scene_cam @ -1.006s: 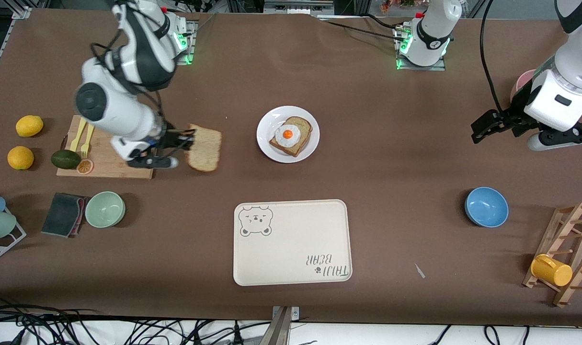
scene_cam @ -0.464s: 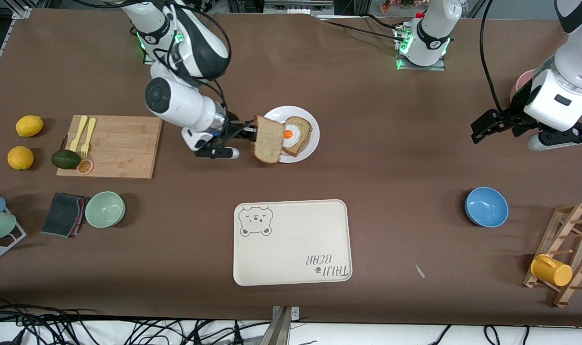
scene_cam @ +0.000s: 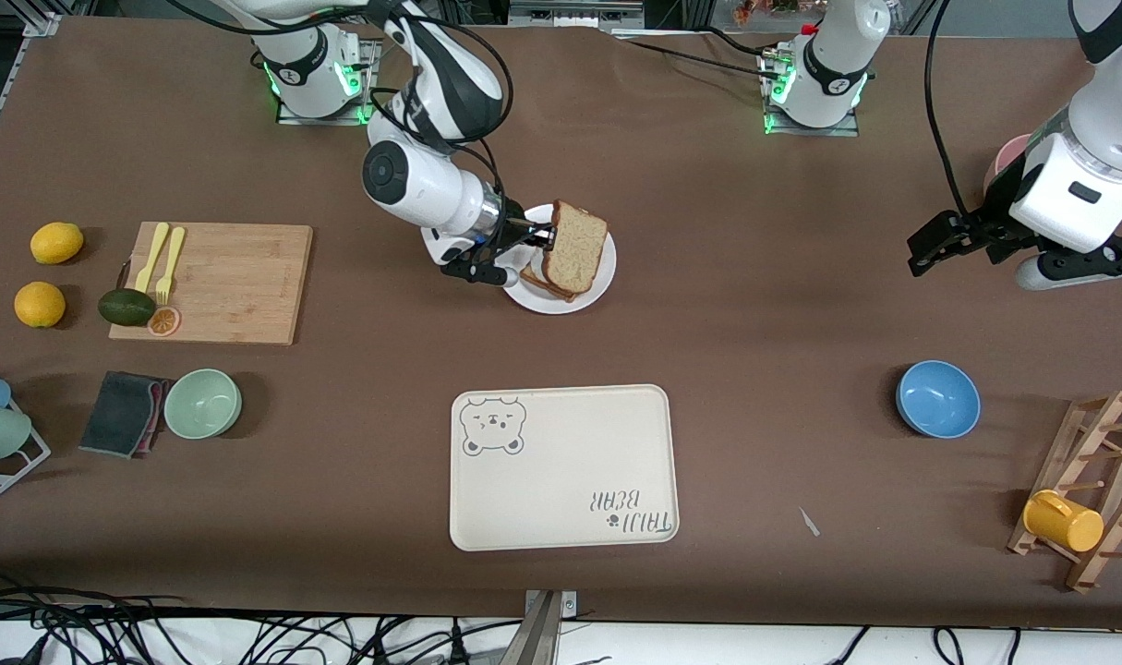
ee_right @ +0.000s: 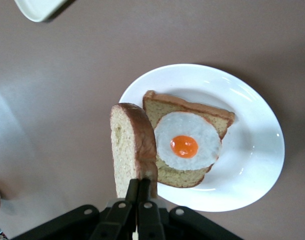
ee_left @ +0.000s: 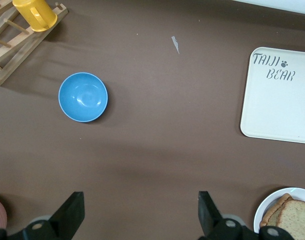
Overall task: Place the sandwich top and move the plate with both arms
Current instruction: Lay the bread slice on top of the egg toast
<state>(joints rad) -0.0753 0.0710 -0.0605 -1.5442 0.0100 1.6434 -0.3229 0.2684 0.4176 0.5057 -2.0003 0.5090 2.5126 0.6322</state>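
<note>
"TAIJI BEAR" lettering printed on the cream tray (scene_cam: 565, 466) toward its 5 o'clock corner, shown upside down in the front view, bear face drawn at 10 o'clock corner

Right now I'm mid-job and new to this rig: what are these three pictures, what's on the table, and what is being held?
Two white robot arms work at a brown table. The wide picture looks down from across the table; the other two come from cameras on each arm's wrist.

The right gripper is shut on the sandwich top, a speckled bread slice, over the plate. Its wrist view shows the slice on edge above the toast with a fried egg, not yet laid down.

The left gripper waits, open and empty, at its end of the table.

Nearer the front camera lie a cream tray and a blue bowl; toward the right arm's end, a cutting board.
</note>
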